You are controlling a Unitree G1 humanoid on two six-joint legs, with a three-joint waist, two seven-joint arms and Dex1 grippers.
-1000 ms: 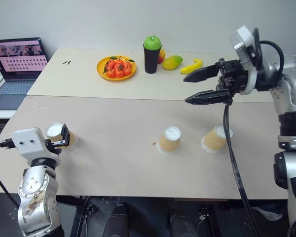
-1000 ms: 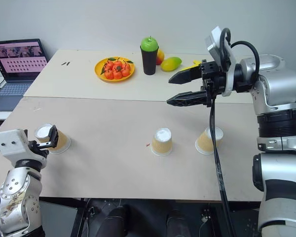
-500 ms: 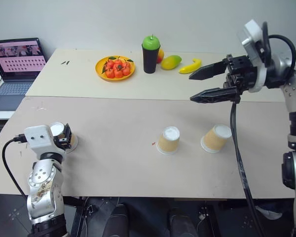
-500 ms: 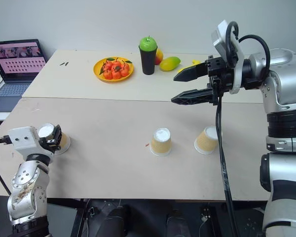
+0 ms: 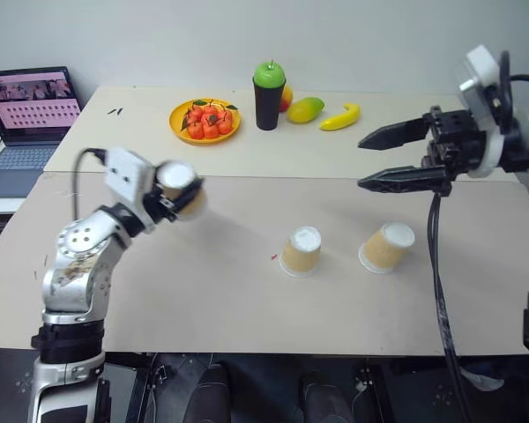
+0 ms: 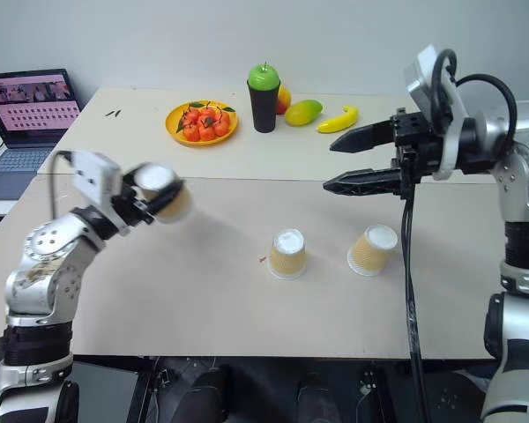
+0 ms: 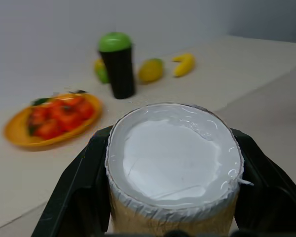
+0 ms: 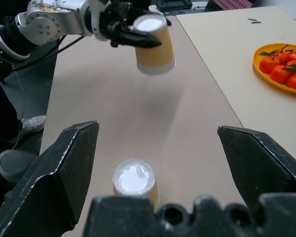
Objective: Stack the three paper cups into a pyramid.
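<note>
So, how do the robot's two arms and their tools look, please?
Both arms are silver-grey metal with rounded joints. The left arm looks scuffed; a black cable loops from its white wrist box. Each tool, left and right, has two black fingers. A long black cable hangs from the right wrist.

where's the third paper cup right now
Gripped in the left hand, the third paper cup is above the table's left side, left of the two standing cups.

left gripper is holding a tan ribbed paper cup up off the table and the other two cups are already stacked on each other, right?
Not stacked. The left gripper does hold a tan ribbed paper cup aloft, but the left eye view shows the other two cups apart on the table.
</note>
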